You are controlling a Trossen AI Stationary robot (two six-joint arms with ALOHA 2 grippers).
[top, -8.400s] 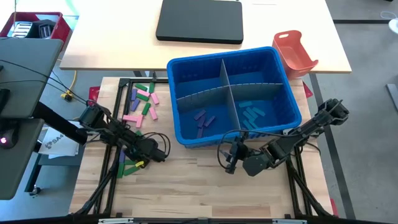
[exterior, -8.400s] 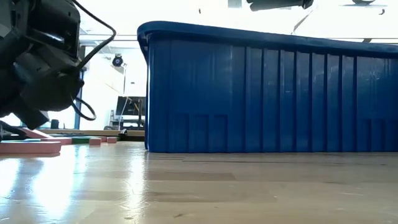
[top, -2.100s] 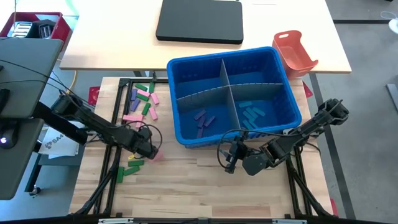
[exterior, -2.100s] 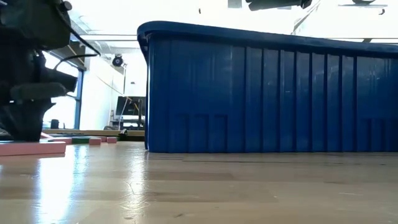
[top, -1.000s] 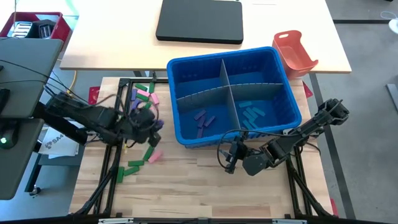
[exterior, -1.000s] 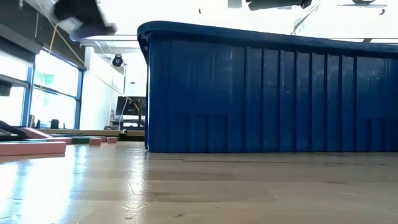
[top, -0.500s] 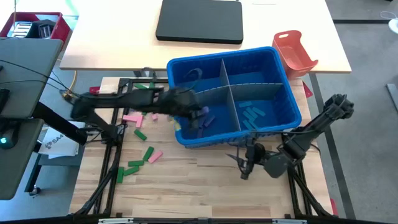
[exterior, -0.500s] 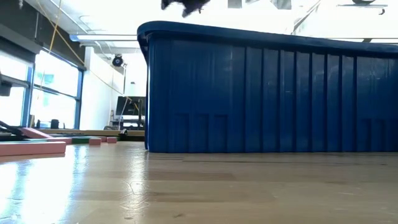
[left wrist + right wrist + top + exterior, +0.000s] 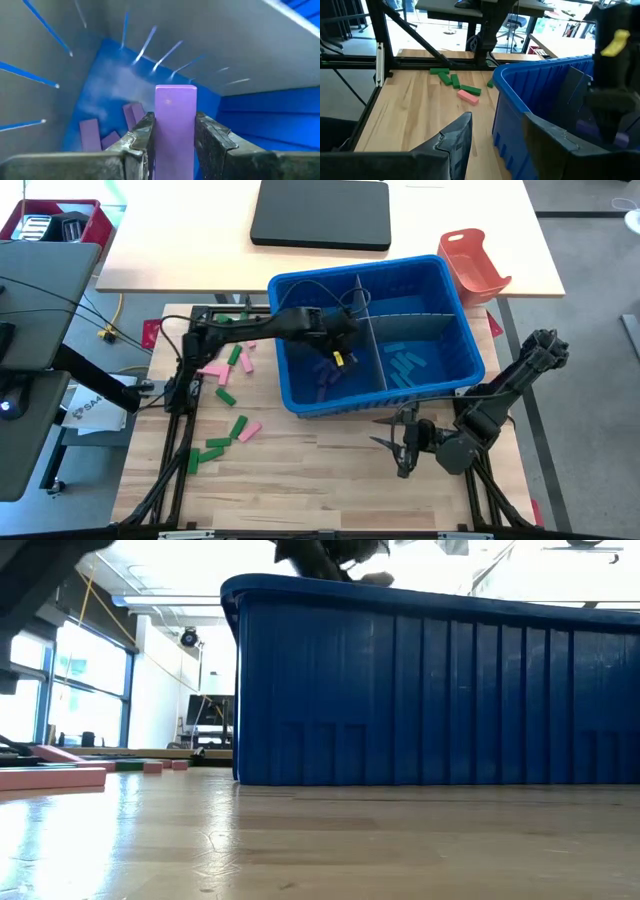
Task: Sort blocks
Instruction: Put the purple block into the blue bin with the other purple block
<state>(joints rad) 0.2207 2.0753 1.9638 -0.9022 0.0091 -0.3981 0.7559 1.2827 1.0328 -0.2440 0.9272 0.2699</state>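
Note:
My left gripper hangs inside the blue bin, over its near-left compartment, shut on a purple block. A few more purple blocks lie on that compartment's floor. Blue blocks lie in the near-right compartment. Green and pink blocks lie loose on the table left of the bin, with more near the front. My right gripper stands open in front of the bin, with nothing between its fingers. My left gripper pinches the purple block by its two long sides between its two fingers. The fingers slant down from the table's left and run along the block, whose free end sticks out past the fingertips. The block is lifted clear above the compartment's floor.
A grey divider splits the bin into four compartments. An orange-red tray stands at the bin's far right corner. A black flat case lies on the white table behind. Black frame rails run along the table's left.
My left gripper has swung from above the loose blocks at the table's left up and toward the right, over the bin's rim, to above the near-left compartment, carrying the purple block. My right gripper has shifted a little toward the table's right edge.

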